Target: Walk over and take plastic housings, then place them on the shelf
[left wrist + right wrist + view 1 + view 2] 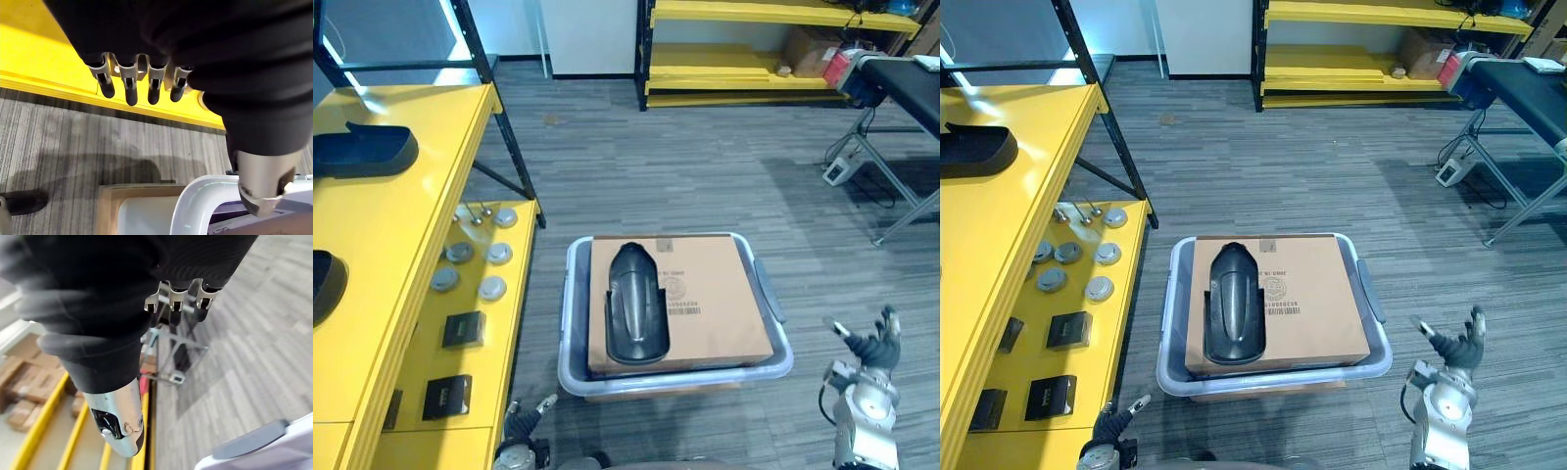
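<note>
We see the long, glossy black plastic housing (636, 304) ahead of both hands, to the left of our right hand (873, 345) and to the right of our left hand (521, 421). Neither hand touches it. It lies lengthwise on a closed brown cardboard box (720, 294), towards the side of the box nearer our left hand. The cardboard rests on top of a pale grey plastic tote (773, 364) that stands on another brown cardboard box between our two hands.

Our right hand hovers low beside the tote's right side, apart from it, with its fingers spread wide and nothing in them. Our left hand hangs near the tote's near left corner; in its wrist view the fingers (129, 83) reach out straight in a row, holding nothing, with the tote's rim just below the thumb.

To the left of our left hand runs a yellow metal shelf (421, 166). On its upper level, well ahead of that hand, lies a second dark plastic housing (362, 152), and the edge of a third (325, 284) shows closer in. On the lower level sit several round silver metal discs (460, 253) and, nearer the hand, small square black boxes (463, 329).

Far ahead of our right hand stand a second yellow rack (754, 15) and a dark-topped table (911, 78) on folding legs.
</note>
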Tool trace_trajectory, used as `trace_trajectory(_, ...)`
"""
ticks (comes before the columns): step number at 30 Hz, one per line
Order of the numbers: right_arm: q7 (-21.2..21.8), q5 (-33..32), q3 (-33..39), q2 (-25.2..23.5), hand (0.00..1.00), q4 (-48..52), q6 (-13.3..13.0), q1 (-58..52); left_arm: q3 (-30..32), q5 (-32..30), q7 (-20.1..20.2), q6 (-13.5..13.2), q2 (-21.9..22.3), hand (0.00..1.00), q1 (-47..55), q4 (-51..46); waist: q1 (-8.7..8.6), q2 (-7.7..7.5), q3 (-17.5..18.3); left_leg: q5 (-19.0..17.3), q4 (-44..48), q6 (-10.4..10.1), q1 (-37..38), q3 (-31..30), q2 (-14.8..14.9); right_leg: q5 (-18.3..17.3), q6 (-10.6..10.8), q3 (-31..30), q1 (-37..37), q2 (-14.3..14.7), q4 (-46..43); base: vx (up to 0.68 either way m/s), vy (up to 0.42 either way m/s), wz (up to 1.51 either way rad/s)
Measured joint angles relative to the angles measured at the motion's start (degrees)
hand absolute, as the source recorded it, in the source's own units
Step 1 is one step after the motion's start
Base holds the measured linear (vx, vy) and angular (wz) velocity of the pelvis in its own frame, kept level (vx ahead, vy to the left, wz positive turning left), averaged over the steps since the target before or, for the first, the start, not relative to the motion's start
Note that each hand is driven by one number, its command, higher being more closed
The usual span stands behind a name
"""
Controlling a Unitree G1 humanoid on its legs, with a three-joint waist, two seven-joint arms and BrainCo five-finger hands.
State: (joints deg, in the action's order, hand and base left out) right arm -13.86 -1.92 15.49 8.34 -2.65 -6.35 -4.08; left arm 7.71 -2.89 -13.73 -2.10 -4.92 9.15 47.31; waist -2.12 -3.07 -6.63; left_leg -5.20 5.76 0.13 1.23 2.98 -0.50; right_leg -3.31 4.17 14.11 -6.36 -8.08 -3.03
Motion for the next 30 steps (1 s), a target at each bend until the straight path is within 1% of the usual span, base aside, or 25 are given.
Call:
trace_trajectory(1,0.7,0.8,-3.7,0.0,0.0,0.9,-0.2,0.9,-0.5,0.0,0.0,-0.5,-0.1,0.0,0.0,0.0,0.22,-0.04,0.0,0.7,-0.4,0.1,-0.8,-0.3,-0.1,0.1,0.0,0.0,0.7,0.0,0.1,-0.06,-0.038,0.2)
trace_trajectory(3,2.0,2.3,-8.3,-0.1,0.0,0.9,-0.4,2.6,-1.3,0.0,0.0,-0.9,0.0,0.0,-0.2,-0.1,0.62,-0.05,0.0,2.4,-2.1,-0.1,-1.7,-1.4,-0.3,0.4,0.5,0.2,1.8,0.0,0.4,-0.09,-0.049,0.22)
trace_trajectory(4,2.2,2.6,-9.4,-0.2,0.0,0.7,-0.4,3.1,-1.5,0.0,0.1,-0.9,0.1,0.0,-0.2,-0.3,0.85,-0.05,0.0,2.9,-2.5,-0.1,-2.0,-1.5,-0.3,0.4,0.5,0.3,2.2,0.0,0.4,-0.11,-0.053,0.27)
trace_trajectory(5,2.9,4.0,-10.7,-0.7,0.0,0.0,-0.5,3.9,-1.8,0.0,0.1,-0.9,0.2,0.0,-0.1,-0.8,1.48,-0.06,-0.1,3.6,-3.4,-0.3,-2.5,-2.0,-0.3,0.4,0.5,0.7,2.7,0.0,0.5,-0.09,-0.045,0.31)
trace_trajectory(7,3.0,6.1,-12.2,-1.2,0.0,-3.0,-0.5,5.6,-2.6,0.0,0.1,-1.0,0.2,0.0,-0.1,-0.8,1.84,-0.05,-0.1,4.1,-3.9,-0.1,-3.1,-3.6,-0.4,0.4,0.5,2.2,2.6,0.1,1.0,-0.1,-0.042,0.39)
trace_trajectory(8,2.9,7.5,-13.3,-1.3,0.0,-5.7,-0.3,7.2,-3.1,0.0,0.1,-1.0,0.2,0.0,-0.1,-0.8,2.39,0.0,-0.3,4.4,-4.0,-0.1,-3.7,-4.5,-0.5,0.4,0.5,3.1,2.9,0.1,1.1,-0.11,-0.02,0.27)
trace_trajectory(9,2.9,7.7,-13.6,-1.3,0.0,-6.2,-0.2,7.5,-3.2,0.0,0.1,-1.0,0.2,0.0,-0.1,-0.8,2.54,0.02,-0.3,4.4,-4.1,-0.1,-3.8,-4.5,-0.6,0.4,0.5,3.1,3.0,0.1,1.2,-0.12,-0.012,0.17)
trace_trajectory(10,2.9,9.1,-14.6,-1.3,0.0,-8.5,0.2,8.7,-3.4,-0.1,0.1,-1.0,0.2,0.0,-0.2,-1.1,3.0,-0.03,-0.5,5.2,-5.1,-0.2,-4.4,-4.8,-0.7,0.4,0.5,3.2,3.9,0.1,1.2,-0.12,-0.003,0.07)
trace_trajectory(11,2.8,9.9,-15.2,-1.3,0.0,-9.5,0.3,9.5,-3.6,-0.1,0.1,-1.0,0.2,0.0,-0.2,-1.4,3.06,0.01,-0.7,5.8,-5.7,-0.1,-4.8,-5.1,-0.8,0.4,0.5,3.4,4.4,0.0,1.2,-0.16,0.0,0.23)
trace_trajectory(12,2.8,11.8,-16.1,-1.3,0.0,-11.6,0.7,11.3,-3.7,-0.1,0.1,-1.1,0.2,0.0,-0.6,-2.2,2.97,0.19,-1.9,6.6,-6.3,0.0,-5.7,-6.3,-1.1,0.4,0.5,4.2,5.0,-0.1,1.2,-0.21,-0.006,0.37)
trace_trajectory(15,2.1,15.7,-16.0,-2.4,0.0,-17.3,2.8,15.1,-3.8,-0.1,-0.2,-1.1,0.2,0.0,-1.6,-2.8,3.17,0.58,-4.3,9.6,-8.9,0.1,-7.3,-8.2,-1.5,0.6,0.8,6.0,6.7,-0.2,1.3,-0.2,0.011,0.41)
trace_trajectory(16,1.1,16.7,-15.9,-3.0,0.0,-19.4,3.7,16.2,-3.8,-0.1,-0.2,-1.1,0.2,0.0,-1.6,-3.0,3.25,0.82,-5.5,10.0,-9.7,-0.3,-7.4,-9.1,-1.4,0.8,0.9,6.6,6.8,-0.2,1.3,-0.14,0.022,0.29)
trace_trajectory(17,0.6,17.3,-15.6,-3.4,0.0,-19.9,4.3,16.4,-3.8,-0.1,-0.3,-1.1,0.2,0.0,-1.6,-3.0,3.39,0.88,-5.8,10.4,-10.0,-0.4,-7.5,-9.3,-1.4,0.9,0.8,6.7,7.0,-0.1,1.3,-0.17,0.03,0.24)
trace_trajectory(18,-0.4,18.1,-15.2,-4.1,0.0,-21.3,4.9,16.7,-3.8,-0.1,-0.4,-1.1,0.2,0.0,-1.5,-3.0,4.45,1.1,-6.1,10.9,-10.3,-0.7,-8.3,-9.6,-1.4,1.1,0.8,7.1,7.7,-0.1,1.2,-0.16,0.037,0.2)
trace_trajectory(19,-1.2,18.2,-14.2,-4.5,0.0,-21.9,5.4,16.9,-3.9,-0.1,-0.5,-1.1,0.2,0.0,-1.6,-3.5,4.66,1.49,-6.5,11.3,-11.0,-1.2,-9.0,-10.0,-1.4,1.3,0.6,7.8,8.4,-0.1,1.3,-0.15,0.033,0.27)
trace_trajectory(21,-2.9,18.0,-12.5,-4.6,0.0,-23.8,5.8,18.5,-4.8,-0.1,-1.2,-1.1,0.1,0.0,-1.8,-4.2,4.71,2.34,-7.2,12.0,-11.1,-1.4,-10.5,-10.7,-1.5,1.4,0.9,9.3,8.9,-0.2,1.6,-0.08,0.021,0.43)
trace_trajectory(23,-4.2,18.0,-11.3,-4.6,0.0,-25.5,6.8,20.1,-5.0,-0.1,-1.4,-1.1,0.1,0.0,-1.6,-4.6,5.17,2.59,-7.6,12.2,-11.1,-1.7,-11.5,-10.7,-1.6,1.6,1.0,9.5,9.4,-0.1,2.0,-0.05,0.031,0.23)
trace_trajectory(24,-5.1,18.0,-10.6,-4.5,0.0,-26.3,6.9,20.9,-5.2,-0.1,-1.4,-1.1,0.1,0.0,-2.0,-4.7,6.14,2.62,-8.0,12.6,-11.1,-2.0,-11.9,-10.8,-1.6,1.9,0.9,9.5,9.7,-0.1,2.2,0.0,0.017,0.08)
trace_trajectory(28,-8.0,18.0,-8.5,-4.5,0.0,-30.1,8.0,26.3,-6.2,-0.1,-1.7,-1.3,0.2,0.0,-3.5,-5.0,6.25,2.91,-9.8,14.0,-11.1,-0.4,-12.5,-11.2,-1.7,2.2,1.0,10.6,9.8,-0.1,2.3,0.04,-0.005,0.13)
trace_trajectory(30,-10.5,18.0,-8.1,-4.5,0.0,-30.4,9.0,29.0,-7.2,-0.1,-2.0,-1.7,0.2,0.0,-4.9,-5.2,6.23,2.85,-11.1,14.2,-11.0,-0.2,-12.8,-11.7,-1.7,2.2,1.0,10.9,9.8,0.0,2.5,0.05,-0.023,0.07)
